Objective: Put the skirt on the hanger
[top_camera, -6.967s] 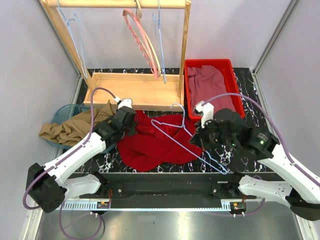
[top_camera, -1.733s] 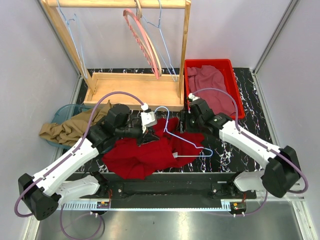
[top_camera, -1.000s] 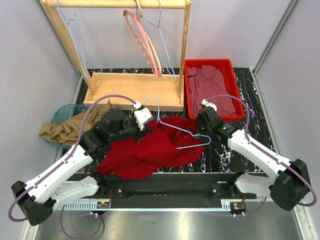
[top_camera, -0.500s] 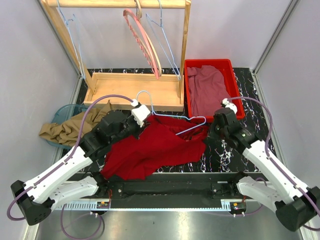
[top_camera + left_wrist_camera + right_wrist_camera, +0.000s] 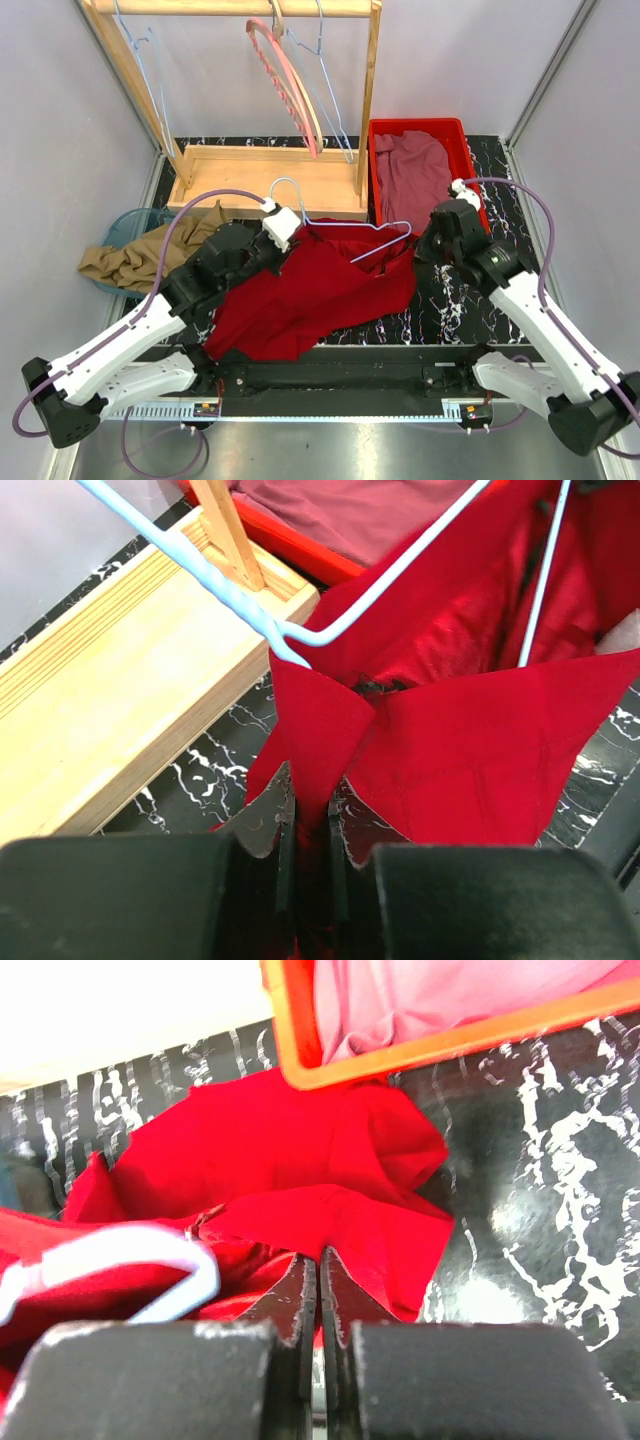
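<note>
Both left gripper (image 5: 310,805) and right gripper (image 5: 318,1260) pinched the skirt (image 5: 310,290) beside the hanger (image 5: 250,618); stretched cloth might slip free.

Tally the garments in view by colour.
Red: 1, the skirt
Tan: 1, the crumpled garment at the left
Dusty pink: 1, the garment in the red bin
Total: 3

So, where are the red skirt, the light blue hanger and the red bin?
red skirt (image 5: 310,290): top view, middle of the cloth.
light blue hanger (image 5: 225,585): left wrist view, twisted neck.
red bin (image 5: 415,123): top view, far rim.
</note>
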`<state>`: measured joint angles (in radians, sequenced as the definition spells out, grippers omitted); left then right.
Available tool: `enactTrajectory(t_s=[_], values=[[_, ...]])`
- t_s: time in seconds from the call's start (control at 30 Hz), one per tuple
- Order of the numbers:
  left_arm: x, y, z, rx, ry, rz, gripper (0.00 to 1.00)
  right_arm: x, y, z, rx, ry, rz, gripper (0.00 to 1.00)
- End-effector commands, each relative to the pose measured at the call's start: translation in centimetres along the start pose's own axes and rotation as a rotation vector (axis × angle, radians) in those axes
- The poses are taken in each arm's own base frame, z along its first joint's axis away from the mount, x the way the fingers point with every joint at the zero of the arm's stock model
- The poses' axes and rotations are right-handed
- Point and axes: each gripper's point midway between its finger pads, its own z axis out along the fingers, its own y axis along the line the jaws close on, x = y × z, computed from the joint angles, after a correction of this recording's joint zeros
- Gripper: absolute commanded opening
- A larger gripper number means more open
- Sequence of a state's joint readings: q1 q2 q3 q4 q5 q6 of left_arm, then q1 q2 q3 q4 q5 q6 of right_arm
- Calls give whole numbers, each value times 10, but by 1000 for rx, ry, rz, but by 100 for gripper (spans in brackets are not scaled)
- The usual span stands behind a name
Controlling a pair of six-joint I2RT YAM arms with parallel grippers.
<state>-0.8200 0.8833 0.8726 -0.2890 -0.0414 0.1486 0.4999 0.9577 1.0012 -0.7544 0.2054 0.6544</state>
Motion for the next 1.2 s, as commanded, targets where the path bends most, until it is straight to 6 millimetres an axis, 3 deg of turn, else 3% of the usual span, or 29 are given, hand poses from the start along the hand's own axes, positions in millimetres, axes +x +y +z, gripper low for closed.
enactTrajectory(t_s=[0.0,0.13,0.43,0.57,0.73,0.9,1.03,1.17], values=[[-23,-1,-1,-6,-93,6,0,-40,6,11,54,-85,-17,0],[-15,5,5,-48,-62,7,0,-61,6,14,69,-115,-3,0],[-1,36,14,-254,20,21,0,-71,-4,16,77,-112,14,0],[-2,25,19,-205,20,31,0,-76,3,9,53,-113,7,0],[-6,6,22,-143,5,41,0,-97,9,1,68,-145,-28,0],[-8,7,23,-213,23,72,0,-112,23,-1,37,-152,-39,0],[-16,2,28,-236,13,82,0,-105,44,-7,-85,-115,-74,0],[-27,-9,42,-210,6,100,0,-85,70,-23,-274,-46,-135,0]])
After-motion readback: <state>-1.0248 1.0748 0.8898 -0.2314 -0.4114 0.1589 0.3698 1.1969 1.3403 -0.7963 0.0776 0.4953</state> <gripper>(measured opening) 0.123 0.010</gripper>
